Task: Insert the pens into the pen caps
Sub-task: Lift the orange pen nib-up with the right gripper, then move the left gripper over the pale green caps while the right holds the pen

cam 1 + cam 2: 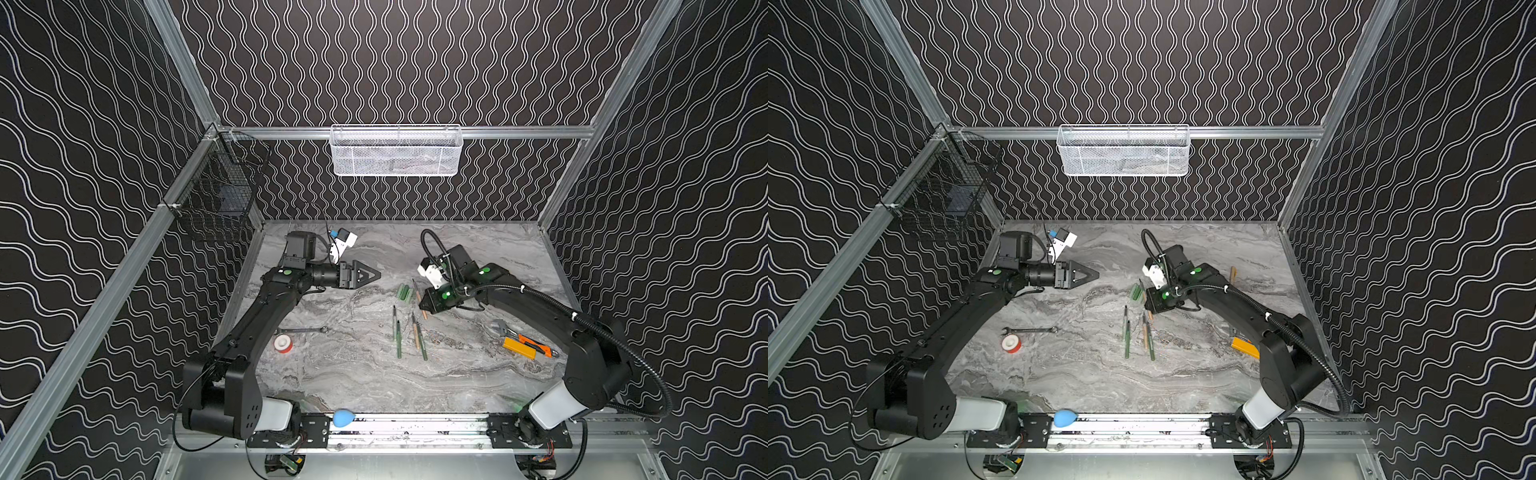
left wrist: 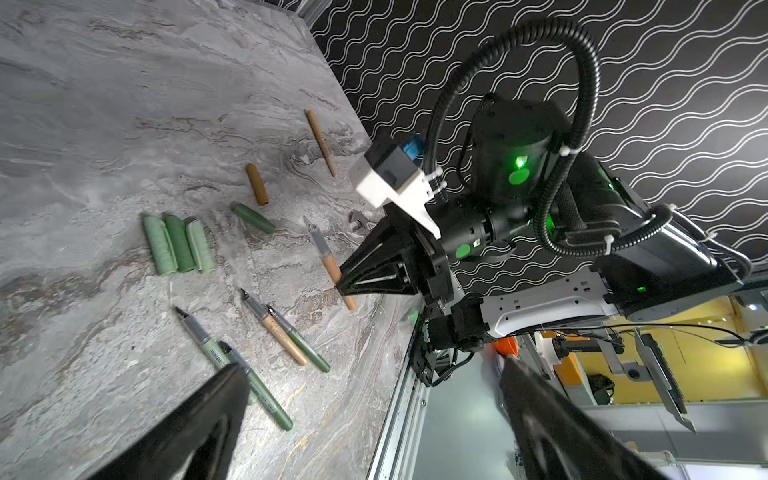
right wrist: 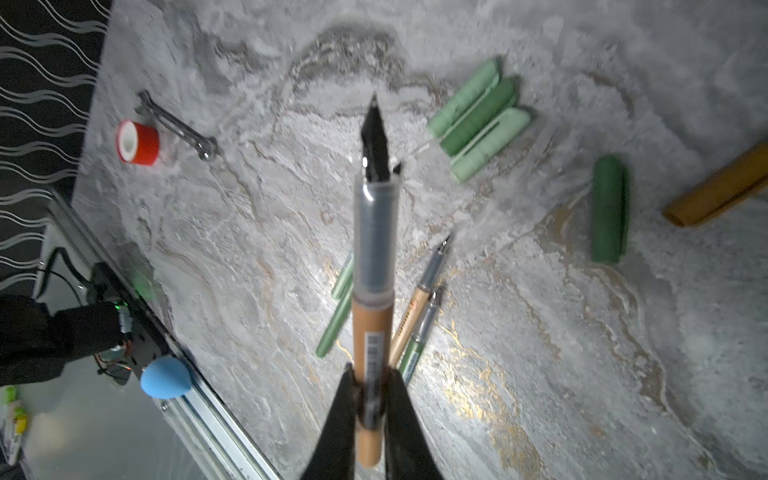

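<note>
Claws: right claw point(image 3: 371, 374) clamps tan pen point(image 3: 372, 324); left claw point(image 1: 376, 274) gapes

We log long axis across the fingers point(image 3: 401, 419), nib toward the back wall point(image 1: 478, 195), off the table point(image 3: 540, 332) near green caps point(image 3: 478, 120). Only right wrist view shows barcode label point(image 3: 372, 353).

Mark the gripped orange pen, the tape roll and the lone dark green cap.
orange pen point(image 3: 371, 324): right wrist view, orange barrel.
tape roll point(image 3: 147, 143): right wrist view, red side.
lone dark green cap point(image 3: 609, 210): right wrist view, middle.
</note>
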`<act>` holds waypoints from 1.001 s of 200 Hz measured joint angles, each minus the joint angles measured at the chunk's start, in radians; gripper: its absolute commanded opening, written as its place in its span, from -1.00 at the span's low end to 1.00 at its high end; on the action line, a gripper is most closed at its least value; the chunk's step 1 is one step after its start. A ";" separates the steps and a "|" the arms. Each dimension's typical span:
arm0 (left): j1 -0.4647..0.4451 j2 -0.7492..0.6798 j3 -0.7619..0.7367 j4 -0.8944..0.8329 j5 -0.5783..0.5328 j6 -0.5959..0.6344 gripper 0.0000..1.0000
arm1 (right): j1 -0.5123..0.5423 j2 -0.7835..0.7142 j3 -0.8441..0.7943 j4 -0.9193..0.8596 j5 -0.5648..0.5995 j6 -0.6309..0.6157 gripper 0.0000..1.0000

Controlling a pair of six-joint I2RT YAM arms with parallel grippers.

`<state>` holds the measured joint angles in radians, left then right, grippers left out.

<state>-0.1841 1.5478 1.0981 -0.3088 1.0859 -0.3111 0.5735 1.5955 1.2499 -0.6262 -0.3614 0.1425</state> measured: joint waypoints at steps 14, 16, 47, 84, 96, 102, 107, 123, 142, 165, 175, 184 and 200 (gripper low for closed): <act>-0.008 0.010 0.009 -0.005 -0.003 0.001 0.95 | -0.018 -0.010 0.006 0.000 -0.020 0.007 -0.76; -0.009 0.012 0.011 -0.006 -0.004 0.001 0.95 | -0.020 -0.012 0.007 -0.001 -0.023 0.007 -0.76; -0.026 0.038 0.056 -0.052 -0.061 0.040 0.93 | -0.105 -0.042 0.005 -0.011 -0.035 0.027 -0.76; -0.061 0.104 0.130 -0.153 -0.196 0.108 0.72 | -0.202 -0.087 -0.039 -0.047 -0.002 0.051 -0.76; -0.080 0.127 0.153 -0.182 -0.239 0.131 0.61 | -0.216 -0.106 -0.059 -0.065 0.011 0.052 -0.76; -0.090 0.137 0.164 -0.194 -0.260 0.135 0.56 | -0.222 -0.114 -0.067 -0.072 0.014 0.053 -0.76; -0.099 0.145 0.173 -0.204 -0.277 0.138 0.53 | -0.227 -0.121 -0.075 -0.072 0.018 0.055 -0.76; -0.131 0.173 0.196 -0.216 -0.325 0.156 0.33 | -0.236 -0.142 -0.096 -0.087 0.029 0.056 -0.76; -0.166 0.212 0.219 -0.224 -0.371 0.157 0.12 | -0.241 -0.164 -0.114 -0.099 0.036 0.058 -0.76; -0.221 0.284 0.269 -0.234 -0.441 0.157 -0.10 | -0.240 -0.192 -0.135 -0.103 0.040 0.058 -0.76; -0.242 0.310 0.289 -0.237 -0.467 0.157 -0.15 | -0.240 -0.205 -0.146 -0.104 0.046 0.058 -0.76; -0.260 0.335 0.305 -0.236 -0.486 0.156 -0.20 | -0.240 -0.219 -0.159 -0.108 0.049 0.058 -0.76; -0.277 0.375 0.327 -0.237 -0.520 0.148 -0.24 | -0.240 -0.245 -0.188 -0.109 0.051 0.058 -0.76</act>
<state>-0.4610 1.9224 1.4246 -0.5453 0.5663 -0.1635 0.3336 1.3510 1.0622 -0.7357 -0.3107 0.2005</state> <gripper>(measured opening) 0.390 0.125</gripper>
